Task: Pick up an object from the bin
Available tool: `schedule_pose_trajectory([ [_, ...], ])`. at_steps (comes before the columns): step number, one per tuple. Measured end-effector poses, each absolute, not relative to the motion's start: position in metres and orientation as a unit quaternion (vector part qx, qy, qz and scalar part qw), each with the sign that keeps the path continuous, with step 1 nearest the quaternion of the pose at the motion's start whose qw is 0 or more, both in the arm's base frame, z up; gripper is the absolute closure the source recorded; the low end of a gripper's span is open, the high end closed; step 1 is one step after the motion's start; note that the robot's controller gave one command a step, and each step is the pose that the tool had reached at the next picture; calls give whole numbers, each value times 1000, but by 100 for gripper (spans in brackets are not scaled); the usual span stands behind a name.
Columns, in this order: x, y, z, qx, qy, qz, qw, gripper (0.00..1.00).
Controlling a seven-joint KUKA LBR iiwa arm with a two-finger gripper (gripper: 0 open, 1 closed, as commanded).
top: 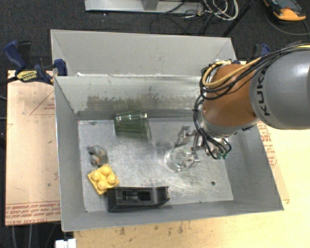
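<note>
Small clear thing, glassy, see-through, with bright glints. Lies on the bin floor below and to the right of the green cup. Sits just under the gripper, also right of the cup. Cannot tell whether clenched or released.

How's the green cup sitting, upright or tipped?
Tipped. The green cup lies on its side on the floor of the bin, along the back wall, its curved side showing rather than its mouth.
</note>
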State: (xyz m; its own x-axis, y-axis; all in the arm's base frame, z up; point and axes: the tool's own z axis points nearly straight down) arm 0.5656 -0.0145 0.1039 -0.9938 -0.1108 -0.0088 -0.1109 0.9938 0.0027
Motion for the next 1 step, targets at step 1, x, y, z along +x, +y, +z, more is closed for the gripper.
schedule_pose_trajectory([
  [1,566,-15,104,-55,998,2,4,100],
])
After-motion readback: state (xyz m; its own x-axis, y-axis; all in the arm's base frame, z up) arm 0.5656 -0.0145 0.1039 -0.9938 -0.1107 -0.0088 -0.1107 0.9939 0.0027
